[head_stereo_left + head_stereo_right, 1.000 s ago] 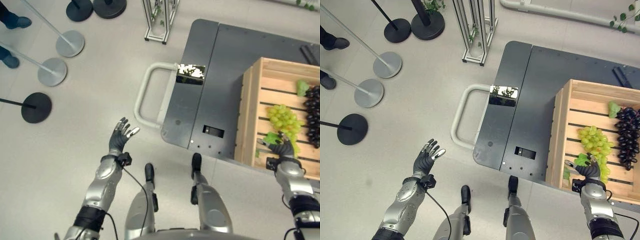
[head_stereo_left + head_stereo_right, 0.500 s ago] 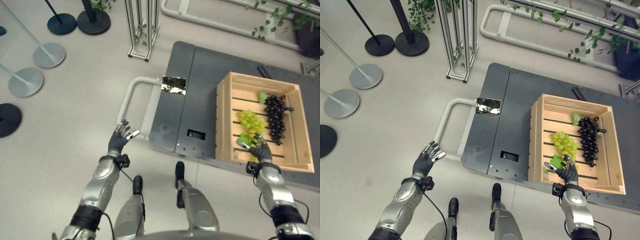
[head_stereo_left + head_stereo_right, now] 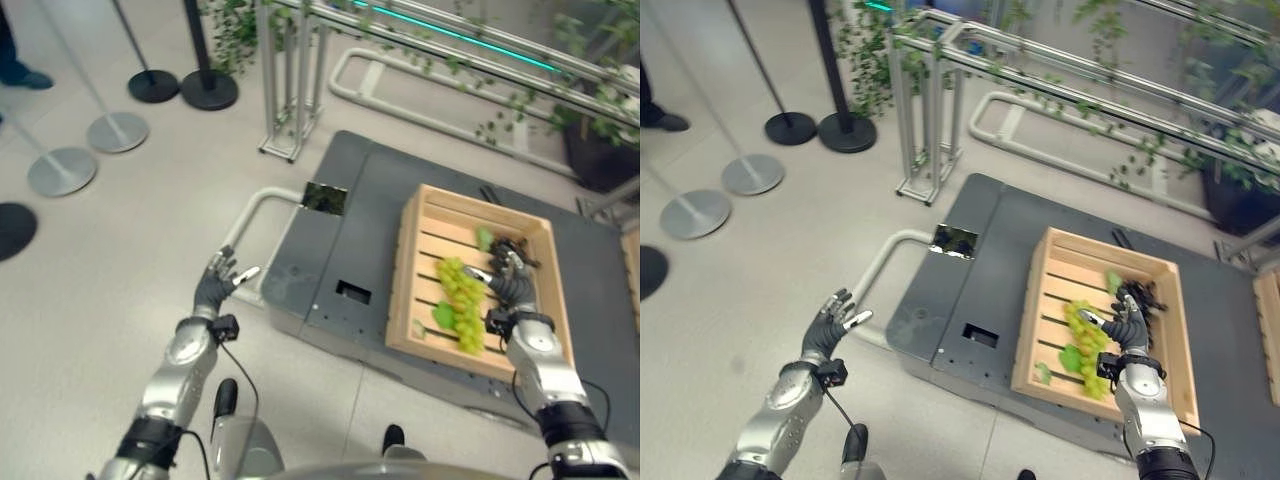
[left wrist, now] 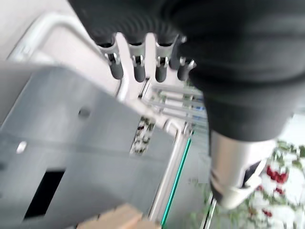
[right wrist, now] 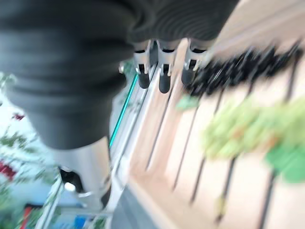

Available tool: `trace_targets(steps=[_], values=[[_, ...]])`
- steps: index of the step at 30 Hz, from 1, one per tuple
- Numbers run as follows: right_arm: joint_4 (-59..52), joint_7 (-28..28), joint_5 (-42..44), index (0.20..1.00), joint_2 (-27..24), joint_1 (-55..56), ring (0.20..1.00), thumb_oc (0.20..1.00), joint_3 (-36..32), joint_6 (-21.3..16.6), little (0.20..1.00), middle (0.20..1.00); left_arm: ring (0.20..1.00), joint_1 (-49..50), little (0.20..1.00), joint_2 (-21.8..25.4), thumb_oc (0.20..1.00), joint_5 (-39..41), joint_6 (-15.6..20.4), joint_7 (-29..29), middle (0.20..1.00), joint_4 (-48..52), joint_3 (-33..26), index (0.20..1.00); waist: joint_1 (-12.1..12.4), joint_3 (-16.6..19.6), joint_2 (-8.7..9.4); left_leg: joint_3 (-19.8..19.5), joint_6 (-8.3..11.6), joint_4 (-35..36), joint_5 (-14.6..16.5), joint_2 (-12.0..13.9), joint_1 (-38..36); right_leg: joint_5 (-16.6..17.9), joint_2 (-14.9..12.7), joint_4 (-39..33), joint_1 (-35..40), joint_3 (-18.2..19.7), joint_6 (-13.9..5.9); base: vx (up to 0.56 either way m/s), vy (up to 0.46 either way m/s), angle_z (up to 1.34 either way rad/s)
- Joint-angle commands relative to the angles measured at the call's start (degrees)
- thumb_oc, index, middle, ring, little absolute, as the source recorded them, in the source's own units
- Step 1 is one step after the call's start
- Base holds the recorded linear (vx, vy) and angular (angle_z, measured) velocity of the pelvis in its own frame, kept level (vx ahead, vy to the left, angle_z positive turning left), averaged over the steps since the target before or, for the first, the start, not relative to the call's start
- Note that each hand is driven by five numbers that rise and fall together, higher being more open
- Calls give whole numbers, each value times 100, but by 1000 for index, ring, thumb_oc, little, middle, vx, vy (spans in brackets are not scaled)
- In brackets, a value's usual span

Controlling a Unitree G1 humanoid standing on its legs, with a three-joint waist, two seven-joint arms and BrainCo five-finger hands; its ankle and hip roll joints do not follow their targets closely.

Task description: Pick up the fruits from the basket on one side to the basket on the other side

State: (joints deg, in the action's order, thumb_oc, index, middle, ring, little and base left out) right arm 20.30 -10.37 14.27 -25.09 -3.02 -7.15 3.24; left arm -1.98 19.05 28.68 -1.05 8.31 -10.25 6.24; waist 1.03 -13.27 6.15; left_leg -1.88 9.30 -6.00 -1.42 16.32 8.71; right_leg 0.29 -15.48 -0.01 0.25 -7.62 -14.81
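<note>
The wooden crate (image 3: 412,262) sits on the dark grey cart (image 3: 340,240), toward its 3 o'clock end, and the fruit lies on its slatted floor. The green grapes (image 3: 458,296) lie in the middle, with a green leaf (image 3: 443,316) at their 7 o'clock edge. The dark grapes (image 3: 1147,296) lie near the crate's 1 o'clock corner, just beside the green bunch, with another small leaf (image 3: 484,238) at their 10 o'clock side.

The right robot hand (image 3: 510,284) hovers over the crate, between the two bunches, partly covering the dark grapes. Its fingers are spread and straight, curled around nothing; the right wrist view confirms it, fingers (image 5: 164,76) extended above the slats with the dark bunch just past their tips and the green bunch off to one side. Whether the fingertips touch the fruit I cannot tell.

The left robot hand (image 3: 216,284) is held out over the floor (image 3: 110,260) at 9 o'clock of the cart, near its white loop handle (image 3: 250,215), fingers loose and apart, holding nothing. Its wrist view shows straight fingers (image 4: 139,67) beside the cart's grey deck.

At 10 o'clock, round stanchion bases (image 3: 62,170) stand on the floor, and an aluminium frame (image 3: 288,85) rises at 12 o'clock of the cart.
</note>
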Motion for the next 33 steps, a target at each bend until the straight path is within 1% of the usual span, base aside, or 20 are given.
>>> trace_targets(steps=[1,3,4,6,8,9,10,11,13,14,17,18,21,25,27,28,29,31,32,33], values=[[-346,1,-211,1000,-201,-145,1000,1000,-197,-82,1000,1000,1000,-269,1000,82,1000,-42,203,-12,1000,58,-211,1000,81,-36,-183,-42,250,-236,109,-267,228,-998,-7,485,475,-365,244,-98,-591,6],[-424,-6,-345,1000,-306,-161,1000,1000,-164,-60,1000,1000,1000,-180,1000,-13,1000,70,208,-8,1000,-11,-281,1000,40,-83,-318,-18,372,-587,24,-109,282,-1012,183,141,715,-477,367,-52,-347,4],[-482,-48,-427,1000,-383,-131,1000,1000,-149,-19,1000,1000,1000,-115,1000,-96,1000,151,197,4,1000,11,-286,1000,18,-162,-429,-42,375,-751,-155,-56,308,-1071,276,11,881,-546,466,14,-178,-12],[-479,-144,-483,1000,-425,-59,1000,1000,-203,-1,1000,1000,1000,13,1000,-301,1000,208,175,60,1000,45,-289,1000,-35,-343,-617,-102,365,-717,-889,-11,383,-1280,608,-129,1200,-638,704,-44,-389,-6],[-472,-210,-451,1000,-396,-27,1000,1000,-243,-16,1000,1000,1000,20,1000,-359,1000,171,167,74,1000,20,-273,1000,-106,-396,-656,139,310,-752,-1021,63,440,-1288,650,-125,1225,-715,754,-91,-326,24],[-503,-186,-521,1000,-392,76,1000,1000,-244,-12,1000,1000,1000,141,1000,-392,1000,169,183,27,1000,20,-305,1000,-112,-428,-616,31,230,-1196,-728,-275,434,-1258,678,-160,1114,-684,845,-85,-232,54],[-507,-186,-524,1000,-390,78,1000,1000,-246,-10,1000,1000,1000,143,1000,-392,1000,170,183,26,1000,22,-305,1000,-120,-416,-619,22,219,-1211,-734,-280,465,-1243,676,-161,1097,-692,839,-19,-392,36],[-407,-107,-542,1000,-417,61,1000,1000,-158,21,1000,1000,1000,222,1000,-426,1000,128,153,-29,1000,33,-286,1000,-62,-333,-675,-238,20,-828,-59,-1023,354,-1187,785,-289,1085,-570,842,51,-150,-1],[-369,-84,-557,1000,-413,64,1000,1000,-168,36,1000,1000,1000,265,1000,-459,1000,116,137,-70,1000,43,-288,1000,-73,-299,-688,-201,-76,-776,-19,-1207,366,-1154,820,-364,1116,-581,844,53,-185,9],[-149,-125,-526,1000,-375,-7,1000,1000,-105,47,1000,1000,1000,244,1000,-463,1000,87,137,-56,1000,27,-210,1000,-10,-273,-732,-298,-235,-570,19,-1668,456,-1128,925,-373,1047,-532,900,49,-151,27],[48,-180,-566,1000,-416,-146,1000,1000,-25,44,1000,1000,1000,210,1000,-434,1000,67,98,-51,1000,-19,-175,1000,7,-269,-728,-249,-239,-289,-109,-1700,499,-1184,1040,-356,1035,-537,910,105,-77,-56],[175,-199,-503,1000,-404,-195,1000,1000,14,41,1000,1000,1000,154,1000,-415,1000,55,92,-39,1000,-54,-101,1000,-31,-270,-746,-61,-258,-60,-190,-1547,424,-1293,1139,-286,1032,-574,952,68,6,-50],[355,-208,-497,1000,-387,-230,1000,1000,53,63,1000,1000,1000,65,1000,-424,1000,35,87,-30,1000,-110,-44,1000,-45,-217,-676,25,-245,77,-281,-1541,395,-1411,1139,-199,1094,-695,925,134,3,31],[629,-160,-389,1000,-304,-321,1000,1000,160,86,1000,1000,1000,38,1000,-375,1000,-31,32,-13,1000,-143,47,1000,-37,-109,-518,176,-441,21,-52,-1534,237,-1553,942,712,868,-717,768,119,74,12],[792,-143,-419,1000,-291,-433,1000,1000,154,159,1000,1000,1000,-37,1000,-302,1000,-83,-22,-26,1000,-69,166,1000,-137,-205,-538,201,-591,449,-21,-1510,-109,-1293,696,1835,217,-756,442,26,147,-22],[799,-143,-419,1000,-294,-441,1000,1000,154,156,1000,1000,1000,-41,1000,-304,1000,-83,-24,-24,1000,-68,165,1000,-136,-210,-529,205,-598,472,-36,-1525,-117,-1320,672,1902,182,-747,431,-50,139,-12],[869,-164,-396,1000,-285,-541,1000,1000,175,171,1000,1000,1000,-137,1000,-205,1000,-163,-11,-13,1000,9,229,1000,-281,-425,-563,169,-686,581,-27,-1464,-284,-954,635,2790,-369,-548,250,-68,108,14],[965,-202,-356,1000,-304,-609,1000,1000,169,151,1000,1000,1000,-190,1000,-161,1000,-196,24,-7,1000,36,237,1000,-304,-510,-577,158,-693,613,-13,-1443,-326,-942,654,2963,-614,-391,246,-16,35,22],[1117,-251,-349,1000,-336,-655,1000,1000,180,153,1000,1000,1000,-172,1000,-124,1000,-142,77,50,1000,58,174,1000,-250,-479,-620,153,-625,652,23,-1361,-374,-994,374,2441,-657,-389,278,58,-51,3],[1127,-251,-348,1000,-337,-661,1000,1000,184,148,1000,1000,1000,-170,1000,-122,1000,-139,77,51,1000,59,173,1000,-257,-484,-622,147,-621,658,31,-1356,-391,-994,381,2407,-622,-403,279,97,-180,-5]])
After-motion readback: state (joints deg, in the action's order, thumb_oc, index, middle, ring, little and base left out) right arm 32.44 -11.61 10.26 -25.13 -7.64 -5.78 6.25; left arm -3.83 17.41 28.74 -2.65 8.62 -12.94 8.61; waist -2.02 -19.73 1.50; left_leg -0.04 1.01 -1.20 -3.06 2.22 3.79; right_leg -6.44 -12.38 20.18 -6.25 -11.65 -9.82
